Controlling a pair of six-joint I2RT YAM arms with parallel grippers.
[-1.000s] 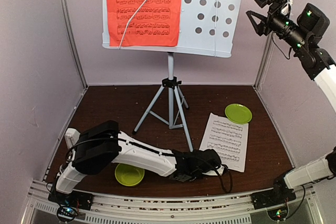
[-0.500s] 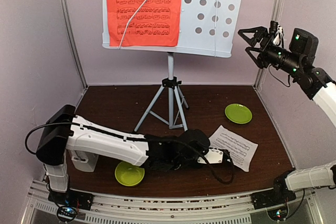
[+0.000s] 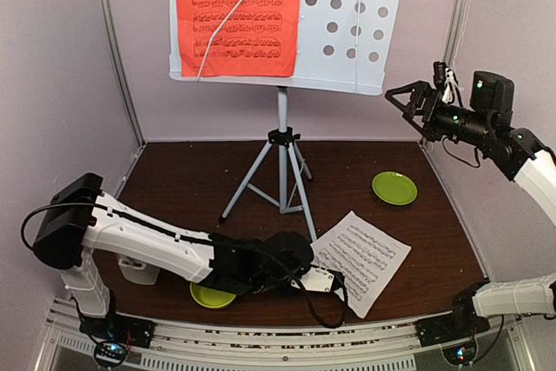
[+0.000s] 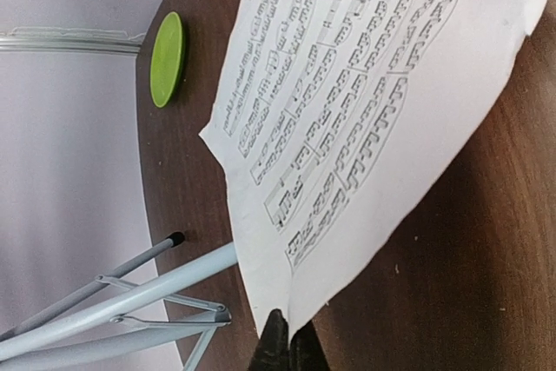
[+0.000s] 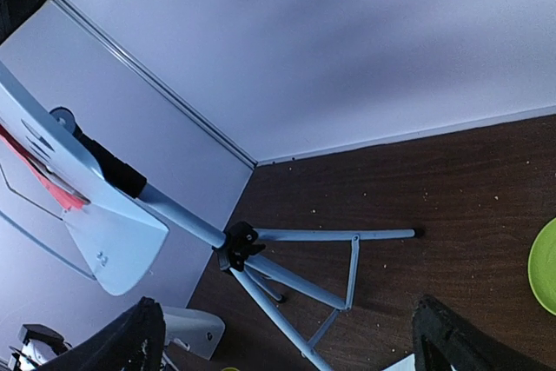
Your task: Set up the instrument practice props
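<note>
sheet: white music sheet [image 4: 365,119] on table [image 3: 191,180] near music stand [image 3: 282,119] legs | handling: likely light, floppy, tearable; edge pinch suits | left gripper [image 4: 281,341]: clamped on sheet corner | right gripper [image 3: 410,109]: jaws wide, empty, aloft

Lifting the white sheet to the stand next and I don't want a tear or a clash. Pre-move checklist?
1. Left gripper shut on a corner of the white sheet: ok.
2. Sheet free of the tripod leg: cannot tell, as its edge lies close beside the foot.
3. Right half of the stand bare: ok.
4. Wire holder on that half lifted: not ok, since it seems to lie against the stand.
5. Right gripper open, in the air off the stand's right edge: ok.
6. Red sheet seated on the stand: ok.
</note>
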